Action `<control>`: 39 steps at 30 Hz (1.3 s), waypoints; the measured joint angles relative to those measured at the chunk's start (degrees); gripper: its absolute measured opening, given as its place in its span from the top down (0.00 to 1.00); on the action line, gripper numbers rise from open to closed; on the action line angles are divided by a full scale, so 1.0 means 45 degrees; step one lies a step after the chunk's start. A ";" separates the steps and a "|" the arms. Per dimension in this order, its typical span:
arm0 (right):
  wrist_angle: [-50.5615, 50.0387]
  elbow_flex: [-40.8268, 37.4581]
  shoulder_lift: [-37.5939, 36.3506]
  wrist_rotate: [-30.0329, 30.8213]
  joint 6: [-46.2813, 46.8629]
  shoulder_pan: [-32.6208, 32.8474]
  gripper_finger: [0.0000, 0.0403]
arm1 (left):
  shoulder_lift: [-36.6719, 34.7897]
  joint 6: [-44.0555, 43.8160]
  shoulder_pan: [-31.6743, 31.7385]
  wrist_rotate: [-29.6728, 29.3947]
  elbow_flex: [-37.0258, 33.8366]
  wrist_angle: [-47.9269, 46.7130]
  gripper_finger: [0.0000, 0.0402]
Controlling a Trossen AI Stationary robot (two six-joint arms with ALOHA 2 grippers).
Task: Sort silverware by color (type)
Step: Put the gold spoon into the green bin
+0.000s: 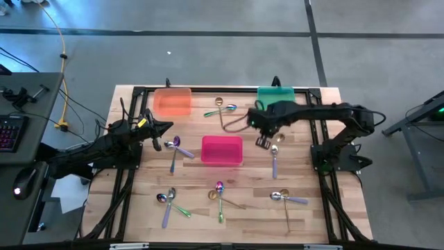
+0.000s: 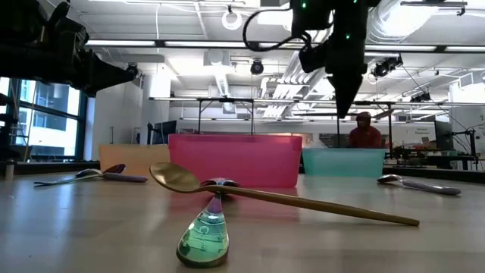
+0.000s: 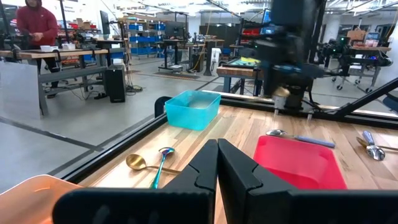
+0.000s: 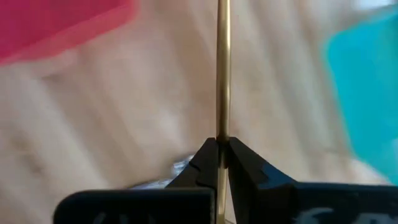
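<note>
the right gripper (image 4: 222,151) pinches a gold spoon (image 4: 222,74) (bowl visible), lifted between the pink bin (image 1: 222,150) and teal bin (image 1: 275,94). the left gripper (image 1: 168,127) waits shut beside the orange bin (image 1: 172,102).

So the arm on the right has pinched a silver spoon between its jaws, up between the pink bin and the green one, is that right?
Not quite: the spoon is gold, not silver. The right wrist view shows its slim gold handle clamped in the shut jaws of the right gripper. The rest holds: the high view puts that gripper between the pink bin and the green bin.
</note>
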 joint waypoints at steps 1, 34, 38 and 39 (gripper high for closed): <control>-0.0048 0.0000 0.0000 0.0159 -0.0356 -0.0423 1.00 | -0.0002 0.0000 0.0000 0.0001 -0.0001 -0.0002 1.00; 0.5277 -0.0791 0.2835 -0.1528 -0.9744 -0.9194 1.00 | 0.0000 0.0000 0.0000 -0.0001 -0.0001 -0.0003 1.00; 0.5382 -0.0791 0.3266 -0.1550 -0.9770 -0.9325 1.00 | 0.0001 0.0000 0.0000 0.0002 -0.0001 -0.0003 1.00; 0.5386 -0.0792 0.3362 -0.1556 -0.9751 -0.9367 1.00 | -0.0002 0.0000 0.0000 -0.0001 -0.0001 -0.0005 1.00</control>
